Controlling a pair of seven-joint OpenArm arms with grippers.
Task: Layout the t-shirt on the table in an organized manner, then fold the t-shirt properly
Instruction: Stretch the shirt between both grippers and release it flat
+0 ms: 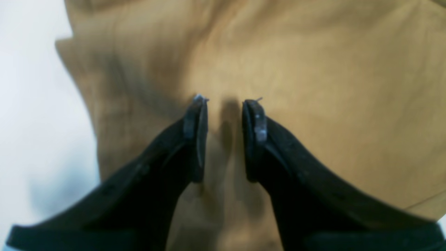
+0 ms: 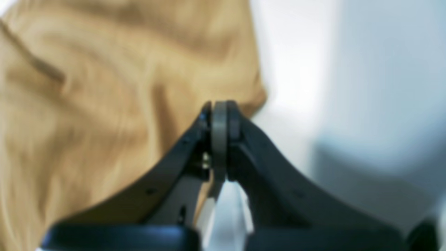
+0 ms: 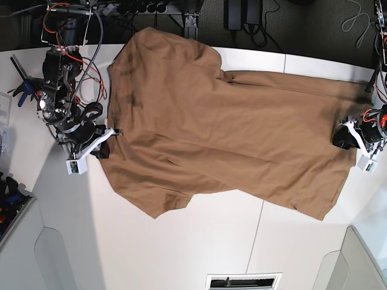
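Currently the left gripper (image 1: pixel 225 104) has its jaws apart with a modest gap, tips just over tan cloth; nothing is pinched between them. The right gripper (image 2: pixel 218 115) has its pads pressed together at the shirt's edge; the wrist view is blurred, so whether a thin fold is caught there I cannot tell.

Outward from both: the t-shirt (image 3: pixel 224 133) lies spread across the table (image 3: pixel 181 241) between the two grippers, one end at each, with creases and a loose lobe sagging on the side facing the camera.

Handling judgement: light, limp cotton, no stiffness, drapes and drags on the smooth top. It likely needs pinching at hems, sleeve seams or shoulder corners, both ends at once, kept taut to avoid bunching
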